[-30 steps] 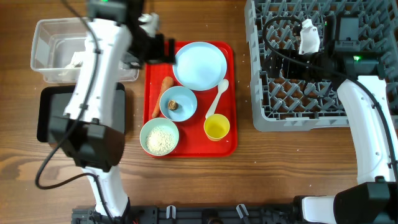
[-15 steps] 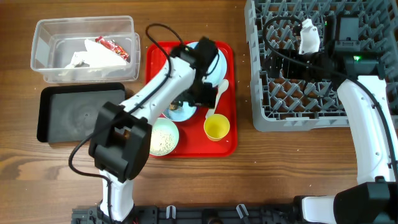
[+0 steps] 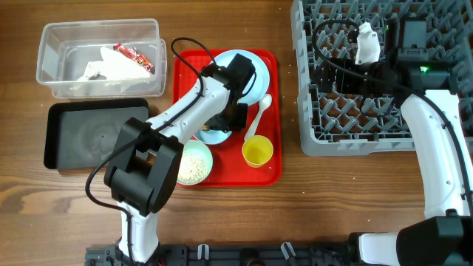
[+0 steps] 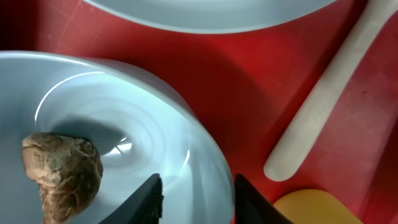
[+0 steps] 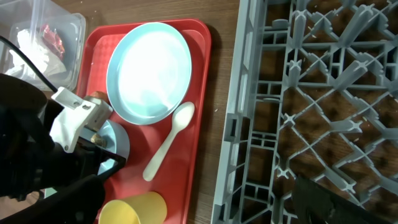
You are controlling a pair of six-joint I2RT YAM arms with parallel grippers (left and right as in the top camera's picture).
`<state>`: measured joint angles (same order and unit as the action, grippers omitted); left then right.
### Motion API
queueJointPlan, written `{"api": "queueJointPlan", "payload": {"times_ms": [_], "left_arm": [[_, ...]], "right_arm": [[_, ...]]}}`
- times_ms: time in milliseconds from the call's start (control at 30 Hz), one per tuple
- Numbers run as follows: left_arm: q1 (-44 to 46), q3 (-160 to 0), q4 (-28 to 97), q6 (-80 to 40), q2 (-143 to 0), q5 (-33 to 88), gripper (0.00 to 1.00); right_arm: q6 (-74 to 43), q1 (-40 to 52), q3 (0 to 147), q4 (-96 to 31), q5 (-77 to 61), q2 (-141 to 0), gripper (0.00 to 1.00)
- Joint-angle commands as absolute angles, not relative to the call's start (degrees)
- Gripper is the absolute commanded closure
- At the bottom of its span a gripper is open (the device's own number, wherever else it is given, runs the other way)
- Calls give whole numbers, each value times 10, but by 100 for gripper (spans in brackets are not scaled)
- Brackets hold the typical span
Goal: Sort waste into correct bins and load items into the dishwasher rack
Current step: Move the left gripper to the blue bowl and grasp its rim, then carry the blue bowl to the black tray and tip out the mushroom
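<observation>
Your left gripper (image 4: 196, 202) has its dark fingers apart, straddling the smooth rim of the glossy light blue bowl (image 4: 155, 118) on the flat red tray (image 4: 249, 81). A lumpy, wrinkled brown scrap (image 4: 62, 171) lies inside the bowl, and a matte white spoon (image 4: 323, 93) lies just beside it. Your right gripper (image 3: 365, 43) hangs over the grey pegged rack (image 3: 310, 144); its fingers are apart.

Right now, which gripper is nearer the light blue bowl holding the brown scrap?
Left. The left gripper straddles the rim of the light blue bowl; the right gripper hangs over the dishwasher rack, well apart.
</observation>
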<state>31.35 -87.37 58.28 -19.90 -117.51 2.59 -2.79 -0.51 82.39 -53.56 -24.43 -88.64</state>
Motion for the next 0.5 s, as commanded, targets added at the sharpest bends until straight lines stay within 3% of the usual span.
{"api": "queueJointPlan", "payload": {"times_ms": [0, 67, 267, 467], "left_arm": [[314, -859, 574, -200, -1173, 16, 77], [314, -859, 570, -200, -1173, 16, 96], [314, -888, 591, -200, -1171, 19, 96], [310, -1017, 642, -199, -1157, 21, 96]], "right_arm": [[-32, -2, 837, -536, -254, -891, 0], [-32, -2, 837, -536, -254, -891, 0], [-32, -2, 837, -536, -254, -891, 0], [-32, -2, 837, -532, -254, -891, 0]]}}
